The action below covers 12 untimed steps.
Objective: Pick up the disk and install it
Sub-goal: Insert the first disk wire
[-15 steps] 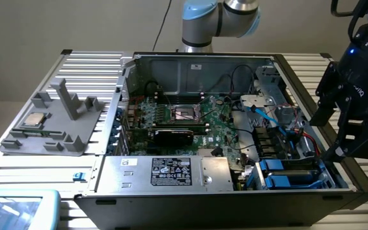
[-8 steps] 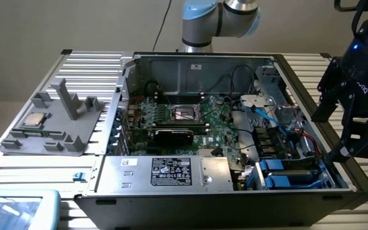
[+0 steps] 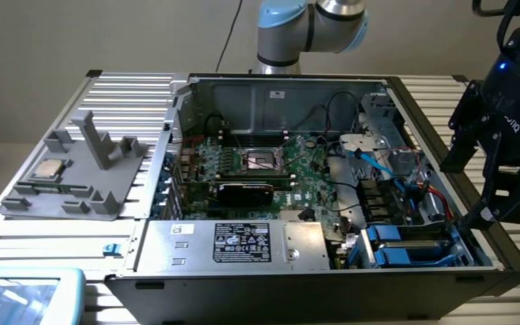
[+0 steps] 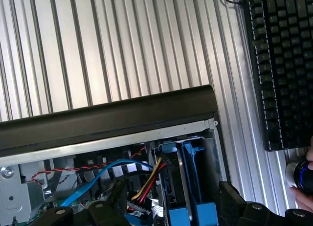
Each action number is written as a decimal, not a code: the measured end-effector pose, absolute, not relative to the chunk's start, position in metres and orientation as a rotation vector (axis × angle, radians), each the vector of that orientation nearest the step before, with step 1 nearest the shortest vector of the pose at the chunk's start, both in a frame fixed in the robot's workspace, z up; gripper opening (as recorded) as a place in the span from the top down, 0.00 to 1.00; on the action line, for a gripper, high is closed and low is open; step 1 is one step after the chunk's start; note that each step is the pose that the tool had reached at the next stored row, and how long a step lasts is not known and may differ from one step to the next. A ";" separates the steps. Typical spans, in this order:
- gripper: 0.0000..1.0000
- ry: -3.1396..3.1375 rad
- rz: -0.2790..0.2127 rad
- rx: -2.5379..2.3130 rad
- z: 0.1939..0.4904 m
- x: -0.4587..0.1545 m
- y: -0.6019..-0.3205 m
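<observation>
Noted jaws wide apart, nothing gripped, per wrist view; one to each side of the disk (image 4: 190, 177), no contact made out. Found disk in its blue carrier down in the drive bay (image 4: 211, 152), at the corner of the case (image 4: 107, 116) on the exterior view's right, near edge. Metal body and label mostly hidden by carrier and bay wall, so ID'd by the blue frame alone. Seen from exterior view: two blue pieces side by side in that bay; can't tell which belongs to this disk.

Just beside bay: cable bundle, i.e. yel/red/blk leads (image 4: 149, 179), blue data lead (image 4: 88, 183), twisted red-blk pair (image 4: 73, 168). None seen lying across the carrier.

Further out, inside case: mainboard (image 3: 314, 176) mid-case, PSU (image 3: 233, 244) along near wall. Outside case, on counter (image 4: 98, 50): keyboard (image 4: 281, 64), well apart from bay; grey fixture (image 3: 97, 152) w/ CPU chip (image 3: 51, 169) on it, at exterior view's left, nothing touching either.

Status, as judgement only: pick-up done, disk placed in bay, jaws off it. Judged install approx. complete. Not confirmed: full seating, latch, connector mate, all hidden from both views. Nothing else of the task visibly outstanding.
</observation>
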<state>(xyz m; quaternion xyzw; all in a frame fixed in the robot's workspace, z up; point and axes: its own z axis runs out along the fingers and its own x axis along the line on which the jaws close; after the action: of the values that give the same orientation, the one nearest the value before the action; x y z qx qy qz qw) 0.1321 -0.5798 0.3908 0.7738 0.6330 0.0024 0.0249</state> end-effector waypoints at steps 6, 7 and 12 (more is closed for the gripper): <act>0.16 1.958 0.008 2.393 0.391 0.132 -0.580; 0.16 1.959 0.008 2.393 0.391 0.131 -0.581; 0.16 1.975 0.022 2.392 0.391 0.126 -0.589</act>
<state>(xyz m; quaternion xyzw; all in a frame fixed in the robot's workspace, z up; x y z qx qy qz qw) 0.1264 -0.5888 0.3908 0.7709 0.6366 0.0069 0.0196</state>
